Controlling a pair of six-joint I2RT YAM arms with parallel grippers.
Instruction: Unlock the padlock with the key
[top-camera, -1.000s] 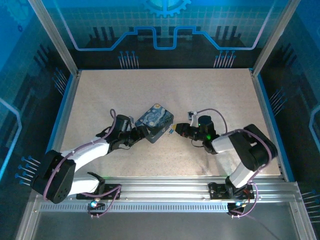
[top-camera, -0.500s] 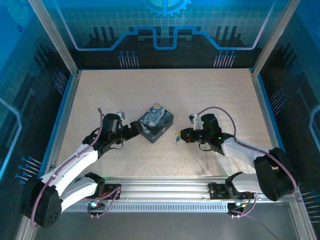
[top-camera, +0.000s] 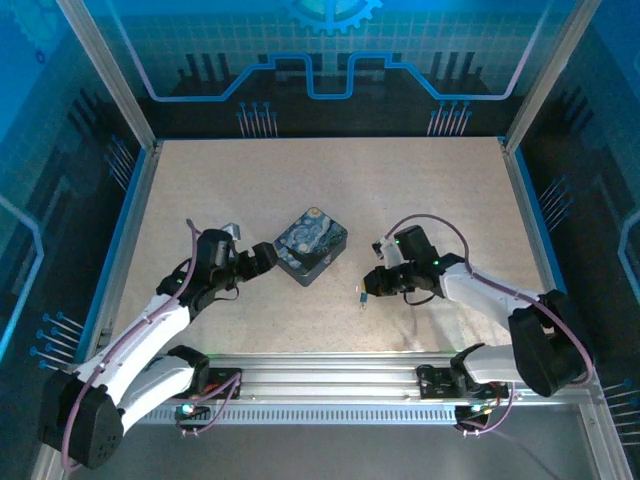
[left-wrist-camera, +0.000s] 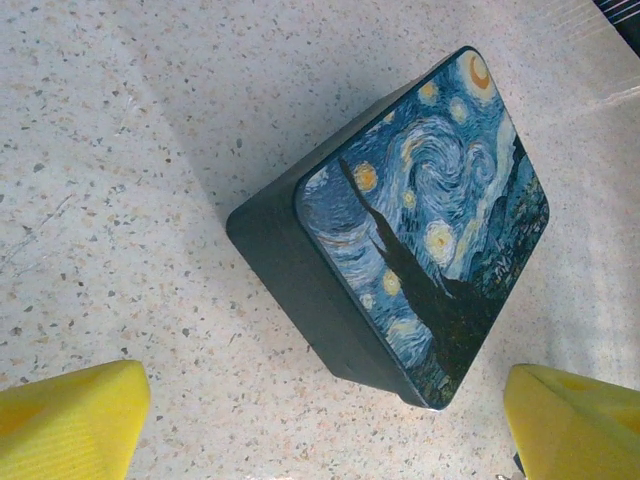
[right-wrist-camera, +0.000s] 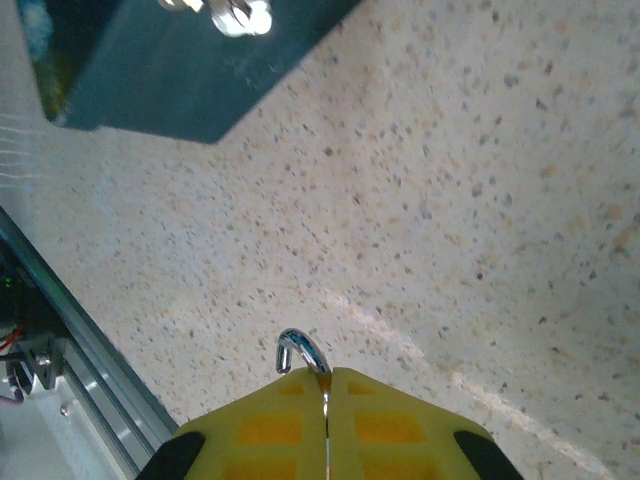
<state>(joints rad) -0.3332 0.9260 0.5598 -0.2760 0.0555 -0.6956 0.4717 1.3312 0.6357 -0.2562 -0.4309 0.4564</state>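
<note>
The right fingers were pressed shut. A curved silver hook, seemingly the shackle of the padlock, stuck out from between their tips. The lock's body showed blue just beyond the fingertips in the top view. They hung low over the bare surface, well apart from the tin, whose dark side showed 2 small silver fittings at the top of the right wrist view. The left fingers stood wide, just beside the tin's left corner and apart from it. The key was too small to pick out. The step in hand looked like holding the lock clear of the tin. The next move called for lowering the opened lock towards the table in front of the tin.
</note>
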